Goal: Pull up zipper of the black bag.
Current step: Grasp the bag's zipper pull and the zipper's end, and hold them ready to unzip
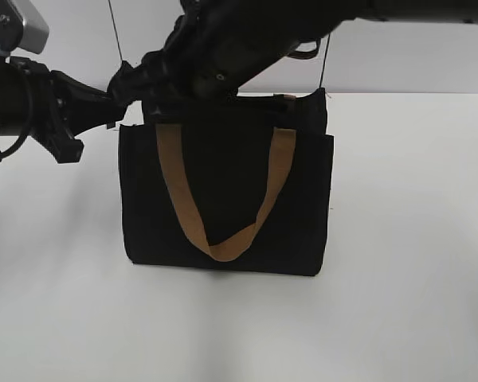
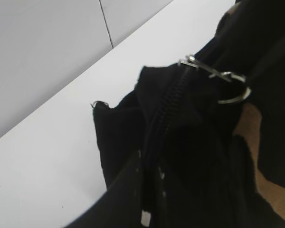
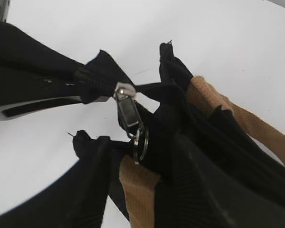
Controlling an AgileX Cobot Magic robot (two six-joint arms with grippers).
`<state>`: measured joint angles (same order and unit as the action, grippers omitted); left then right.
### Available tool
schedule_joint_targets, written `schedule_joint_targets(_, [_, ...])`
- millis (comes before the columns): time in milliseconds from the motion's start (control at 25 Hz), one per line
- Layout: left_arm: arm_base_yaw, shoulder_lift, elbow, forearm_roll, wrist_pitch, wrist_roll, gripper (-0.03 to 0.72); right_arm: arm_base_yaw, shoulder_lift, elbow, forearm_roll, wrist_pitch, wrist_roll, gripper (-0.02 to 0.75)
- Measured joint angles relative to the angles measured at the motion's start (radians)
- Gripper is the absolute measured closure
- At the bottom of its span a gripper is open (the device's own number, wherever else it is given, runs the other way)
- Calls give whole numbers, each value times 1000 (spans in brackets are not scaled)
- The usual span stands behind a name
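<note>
**Desk:** Where does the black bag (image 1: 227, 195) stand, and which arm is on it?

**Photographer:** Upright on the white table (image 1: 414, 239), middle of the exterior view, front panel to the camera, one tan handle (image 1: 223, 199) hanging in a V. Both arms crowd its top left corner. The left gripper (image 1: 119, 99) comes in level from the left and meets the corner; the right gripper (image 1: 171, 60) reaches across from the upper right and sits just above the same end.

**Desk:** And the zipper?

**Photographer:** The zipper (image 2: 168, 107) runs along the top edge, left to right in the exterior view. The silver pull tab (image 3: 128, 111) with its small ring (image 3: 140, 142) lies near the left end, close to both grippers, so the travel open to it lies rightward, away from the left arm.

**Desk:** Gripper states?

**Photographer:** In the right wrist view a dark finger (image 3: 38, 90) of the left gripper appears pressed on the fabric at the zipper's end (an anchor, I would judge). The right gripper is part open; its fingers are not shown clearly, and the tab hangs loose.

**Desk:** Nearer arm for the pull?

**Photographer:** The right, by my reading.
</note>
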<state>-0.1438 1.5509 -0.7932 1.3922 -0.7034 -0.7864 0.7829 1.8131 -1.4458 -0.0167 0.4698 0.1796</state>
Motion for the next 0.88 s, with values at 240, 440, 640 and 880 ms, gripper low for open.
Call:
schedule_joint_targets(240, [0,0,0,0,0,0,692,0,46,-1,-11,-62,-4,552])
schedule_joint_targets(440, [0,0,0,0,0,0,692,0,57,-18,-20,-65,-23,745])
schedule_joint_targets(640, [0,0,0,0,13,0,692,0,53,-21,-25,-53,-71,752])
schedule_joint_targets(880, [0,-26,1,19,90,-2,692,0,53,-22,-19,-31,-172,752])
